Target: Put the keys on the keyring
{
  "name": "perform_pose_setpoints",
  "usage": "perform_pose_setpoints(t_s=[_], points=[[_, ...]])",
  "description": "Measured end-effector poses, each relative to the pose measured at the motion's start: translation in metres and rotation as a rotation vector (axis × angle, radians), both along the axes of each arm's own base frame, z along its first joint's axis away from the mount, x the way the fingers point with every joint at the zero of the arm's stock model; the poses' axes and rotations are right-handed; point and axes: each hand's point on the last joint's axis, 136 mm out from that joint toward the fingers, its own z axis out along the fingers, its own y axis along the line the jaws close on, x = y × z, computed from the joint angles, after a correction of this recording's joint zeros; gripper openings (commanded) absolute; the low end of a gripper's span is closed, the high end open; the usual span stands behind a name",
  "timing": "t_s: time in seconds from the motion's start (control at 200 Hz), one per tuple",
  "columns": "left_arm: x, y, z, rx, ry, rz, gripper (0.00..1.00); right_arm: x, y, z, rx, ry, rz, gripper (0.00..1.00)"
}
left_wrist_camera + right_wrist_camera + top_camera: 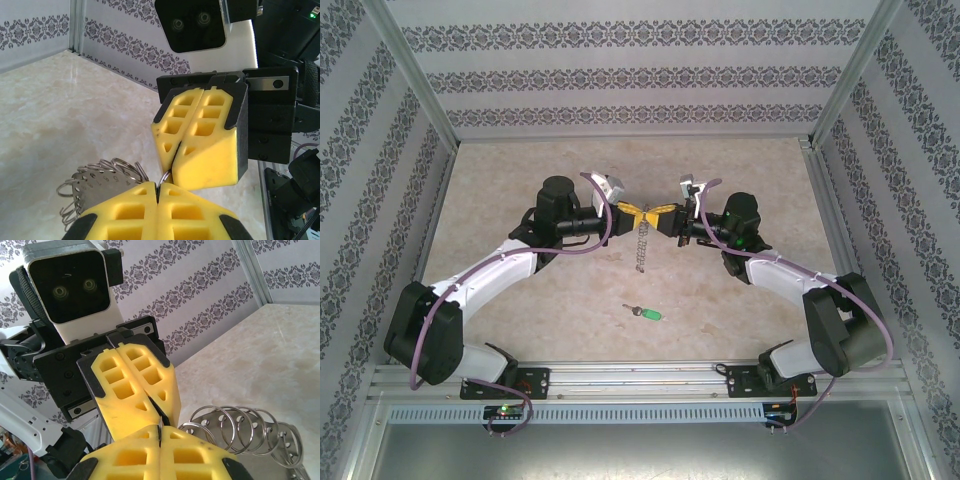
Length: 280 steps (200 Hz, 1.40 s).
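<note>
Pale marbled tabletop (pixel 500 180) is lying inside an enclosure of grey-patterned wallpaper (pixel 620 75), and the two arms are reaching in from the near edge to meet above its middle. The left gripper (pixel 632 213) is clenching its yellow fingers together, and the right gripper (pixel 661 216) is facing it tip to tip with its own yellow fingers pressed tight. Both are pinching the keyring (pixel 642 246), which is dangling straight down from the spot where the two tips are meeting, clear of the table. In the wrist views the keyring is showing as a row of silver wire loops threaded through a perforated metal strip, with one thin loop running up into the seam between the closed fingers. The key (pixel 645 314) is lying flat on the table nearer the arm bases, well apart from both grippers and roughly below the hanging keyring in the top view, its green head pointing right and its small silver blade pointing left.
</note>
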Motion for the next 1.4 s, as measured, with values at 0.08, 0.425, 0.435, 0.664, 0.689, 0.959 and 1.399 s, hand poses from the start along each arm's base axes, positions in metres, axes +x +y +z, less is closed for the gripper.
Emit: perform_pose_setpoints(t_s=[0.08, 0.425, 0.435, 0.664, 0.689, 0.959, 1.399], points=[[0.001, 0.000, -0.001, 0.004, 0.004, 0.005, 0.07, 0.000, 0.000, -0.001, -0.003, 0.000, -0.001, 0.00], [-0.003, 0.005, 0.007, 0.030, -0.041, 0.039, 0.45, 0.004, -0.005, -0.002, -0.008, -0.003, -0.016, 0.00], [-0.003, 0.005, 0.008, 0.029, -0.042, 0.040, 0.45, 0.004, -0.005, -0.002, -0.008, -0.003, -0.016, 0.00], [0.001, 0.013, 0.014, 0.023, -0.044, 0.101, 0.49, 0.001, -0.006, 0.008, 0.004, -0.033, -0.018, 0.00], [0.001, 0.013, 0.012, 0.023, -0.038, 0.105, 0.49, 0.000, -0.006, 0.010, 0.007, -0.039, -0.018, 0.00], [0.000, 0.015, 0.002, -0.024, 0.049, 0.128, 0.51, -0.001, -0.009, 0.031, 0.055, -0.090, -0.036, 0.00], [0.002, 0.016, 0.028, -0.189, 0.070, 0.130, 0.46, 0.005, -0.011, 0.049, 0.143, -0.099, -0.040, 0.00]])
